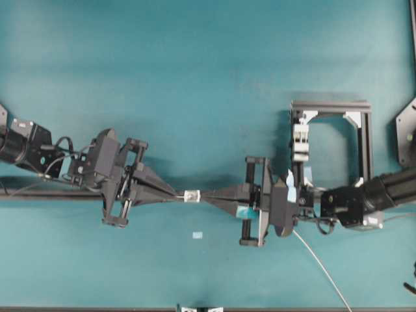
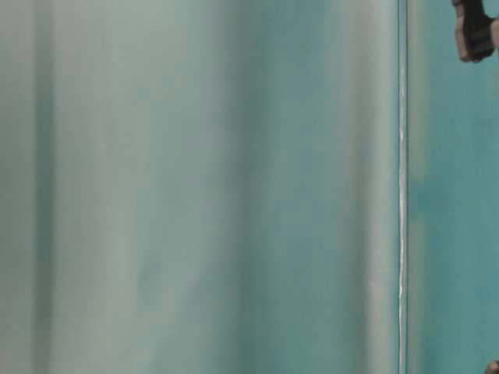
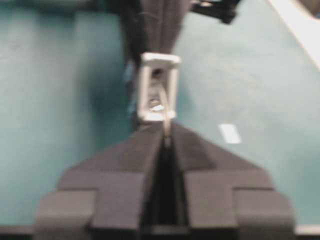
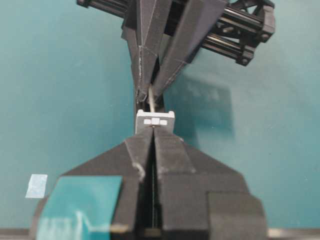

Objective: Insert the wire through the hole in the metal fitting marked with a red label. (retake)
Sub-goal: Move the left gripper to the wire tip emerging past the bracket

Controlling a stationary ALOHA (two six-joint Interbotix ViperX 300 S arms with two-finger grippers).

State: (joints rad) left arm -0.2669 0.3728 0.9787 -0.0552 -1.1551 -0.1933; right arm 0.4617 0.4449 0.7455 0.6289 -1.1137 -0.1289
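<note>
From overhead, the tiny silver fitting sat mid-table between the two grippers, left gripper and right gripper reaching in level, tip to tip. Left wrist cam was blurry, but the fitting looked like a pale open frame, with the wire coming through it and pinched in the left fingers. Right wrist cam had the right fingers clamped on the fitting, wire poking out toward the left one.

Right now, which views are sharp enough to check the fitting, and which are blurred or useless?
Right wrist: sharp, fitting and wire clear. Left wrist: soft focus, fitting readable but smeared. Overhead: fairly clear, but the fitting is tiny. Table-level: a blurred teal wash, nothing of the fitting.
</note>
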